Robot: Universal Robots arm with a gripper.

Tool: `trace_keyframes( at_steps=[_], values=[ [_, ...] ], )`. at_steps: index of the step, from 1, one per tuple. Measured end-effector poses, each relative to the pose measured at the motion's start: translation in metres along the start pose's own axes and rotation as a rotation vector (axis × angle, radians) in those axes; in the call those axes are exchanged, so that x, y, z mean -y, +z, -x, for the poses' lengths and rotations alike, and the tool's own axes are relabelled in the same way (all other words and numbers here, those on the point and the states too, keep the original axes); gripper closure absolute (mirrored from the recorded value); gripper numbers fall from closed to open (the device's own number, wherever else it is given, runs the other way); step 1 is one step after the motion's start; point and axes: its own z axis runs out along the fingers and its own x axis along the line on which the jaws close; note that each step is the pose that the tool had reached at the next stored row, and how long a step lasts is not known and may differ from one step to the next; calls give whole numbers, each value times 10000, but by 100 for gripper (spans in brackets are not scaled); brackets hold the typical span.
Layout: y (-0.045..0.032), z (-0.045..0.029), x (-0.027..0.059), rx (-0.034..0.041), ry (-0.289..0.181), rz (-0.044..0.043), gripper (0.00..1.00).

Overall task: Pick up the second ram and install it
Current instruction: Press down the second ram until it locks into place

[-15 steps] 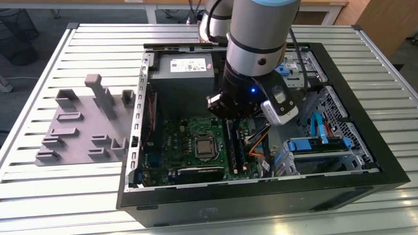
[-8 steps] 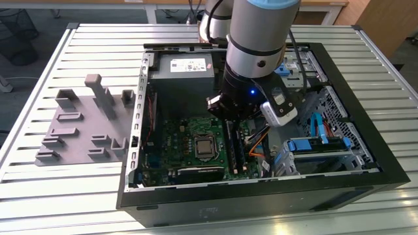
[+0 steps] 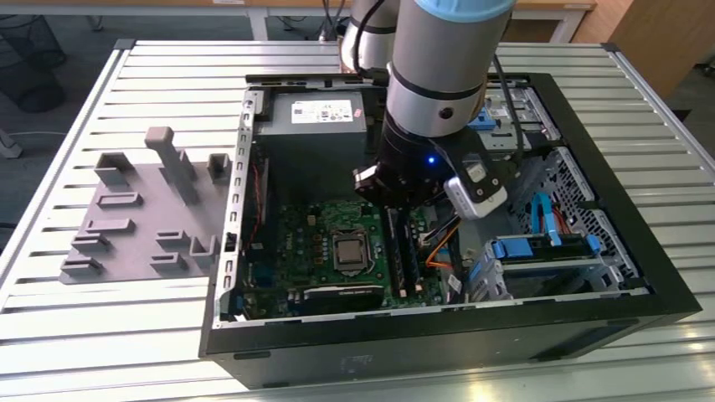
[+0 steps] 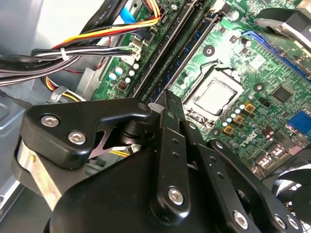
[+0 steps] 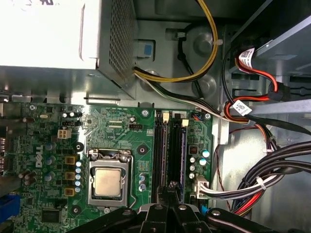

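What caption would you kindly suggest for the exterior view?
Grey robot arm's gripper lowered inside the open black computer case, over the green motherboard's memory slots.

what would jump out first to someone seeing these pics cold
The big grey robot arm reaching down into the open black computer case on the slatted metal table dominates the exterior view. Beneath it lies the green motherboard with its square processor socket, and the gripper sits right over the long black memory slots. A grey plastic fixture rests at the exterior view's left.

Silver-grey arm, black screw-studded gripper linkages
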Motion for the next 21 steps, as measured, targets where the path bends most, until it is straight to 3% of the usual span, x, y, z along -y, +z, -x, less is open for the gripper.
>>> trace_keyframes(
  at_steps=[10,21],
  values=[
    [13,0,0,2,0,6,89],
    [98,0,1,1,0,2,89]
  ],
)
